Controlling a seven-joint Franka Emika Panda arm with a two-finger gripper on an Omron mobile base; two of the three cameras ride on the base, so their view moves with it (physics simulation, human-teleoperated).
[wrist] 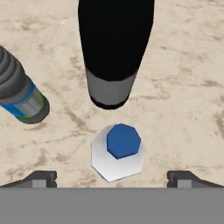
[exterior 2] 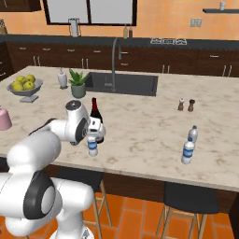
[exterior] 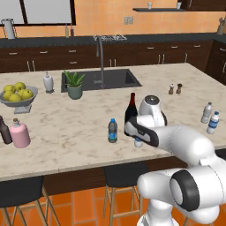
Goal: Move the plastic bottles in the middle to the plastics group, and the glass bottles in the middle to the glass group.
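Your gripper hangs wide open, straight above the clear bottle, holding nothing. From there the wine bottle stands at twelve o'clock on the counter, the dark-tinted bottle at ten.

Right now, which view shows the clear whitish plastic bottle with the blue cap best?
The hand view: the clear whitish plastic bottle sits top-down between the open gripper fingertips, its cap unobstructed. The right base view shows its side below the hand. In the left base view the arm hides all but a sliver.
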